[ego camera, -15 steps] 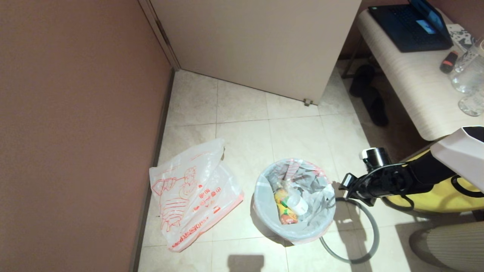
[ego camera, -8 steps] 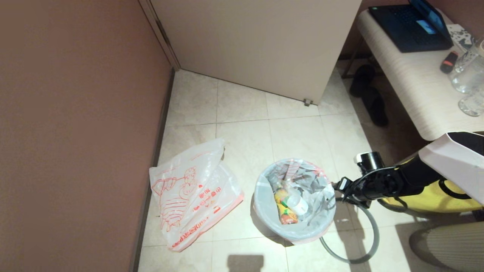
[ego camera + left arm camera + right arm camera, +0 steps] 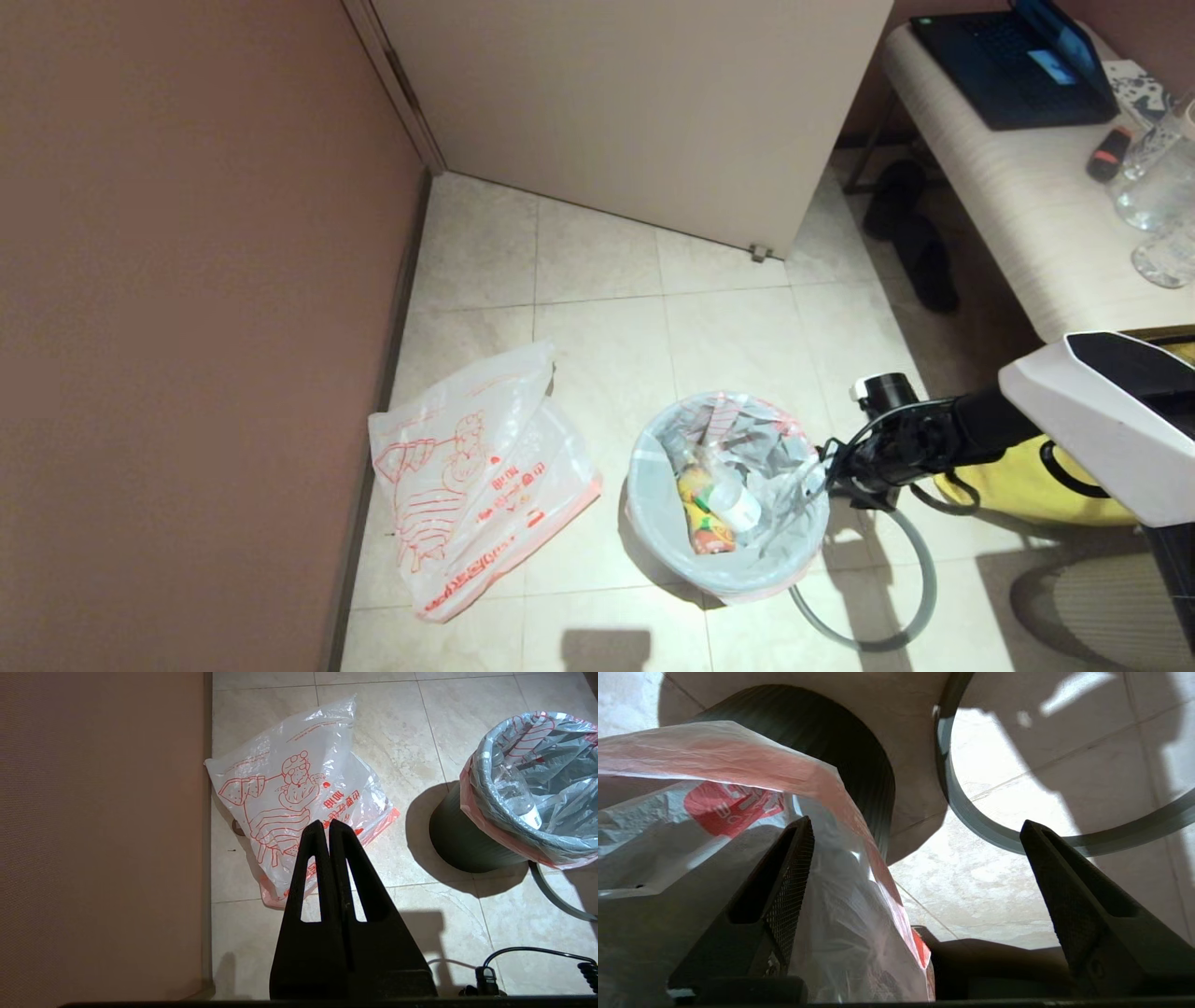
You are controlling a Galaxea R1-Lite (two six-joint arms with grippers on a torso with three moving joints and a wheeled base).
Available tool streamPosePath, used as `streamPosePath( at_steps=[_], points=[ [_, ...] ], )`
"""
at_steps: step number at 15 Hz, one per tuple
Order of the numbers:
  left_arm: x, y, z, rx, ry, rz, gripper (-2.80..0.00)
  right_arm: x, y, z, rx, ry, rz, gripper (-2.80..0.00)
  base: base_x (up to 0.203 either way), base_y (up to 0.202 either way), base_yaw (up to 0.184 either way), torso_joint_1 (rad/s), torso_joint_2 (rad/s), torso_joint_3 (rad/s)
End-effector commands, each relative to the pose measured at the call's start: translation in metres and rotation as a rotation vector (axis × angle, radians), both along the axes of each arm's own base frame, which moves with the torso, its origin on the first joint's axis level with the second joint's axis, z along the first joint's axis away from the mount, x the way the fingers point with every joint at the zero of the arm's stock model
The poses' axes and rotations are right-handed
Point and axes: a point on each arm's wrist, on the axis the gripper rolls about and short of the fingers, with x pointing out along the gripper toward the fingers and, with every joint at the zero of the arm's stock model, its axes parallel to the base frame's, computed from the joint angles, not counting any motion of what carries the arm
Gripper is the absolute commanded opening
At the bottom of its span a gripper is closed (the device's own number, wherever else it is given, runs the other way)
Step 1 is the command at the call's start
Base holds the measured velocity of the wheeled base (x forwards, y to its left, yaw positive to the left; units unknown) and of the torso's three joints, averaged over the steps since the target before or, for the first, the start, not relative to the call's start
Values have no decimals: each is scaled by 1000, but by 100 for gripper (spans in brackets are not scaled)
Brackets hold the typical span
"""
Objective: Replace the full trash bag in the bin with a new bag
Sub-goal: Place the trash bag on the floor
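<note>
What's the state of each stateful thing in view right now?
full trash bag: still in the bin, mouth folded over the rim
bin: upright, lined
grey hoop: off the bin, on the floor beside it
new bag: lying on the floor, unused
right gripper: open, straddling the full bag's edge
left gripper: shut, empty, above the new bag
laptop: open

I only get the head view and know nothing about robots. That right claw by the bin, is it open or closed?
Observer: Open. The right gripper has its fingers wide apart, with the full bag's rim between them.
Operator: Where's the other claw?
Observer: The left gripper, out of your view, is shut above the new bag.
Operator: Is the grey hoop on the bin?
Observer: No. The hoop lies on the floor beside the bin.
</note>
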Motion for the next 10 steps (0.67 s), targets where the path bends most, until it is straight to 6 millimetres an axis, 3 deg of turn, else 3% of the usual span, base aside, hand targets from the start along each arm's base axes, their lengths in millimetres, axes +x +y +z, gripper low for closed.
streamPosePath(
  at_steps=[1,5,10],
  points=[
    [0,0,0,-1,1,1,-280,1,7,-14,-16,27,18,0,0,0,0,0,0,0],
    [0,0,0,-1,1,1,-280,8,15,-35,-119,120,3,0,0,0,0,0,0,0],
    [0,0,0,-1,1,0,-280,10,16,-44,-138,168,6,0,0,0,0,0,0,0]
  ],
)
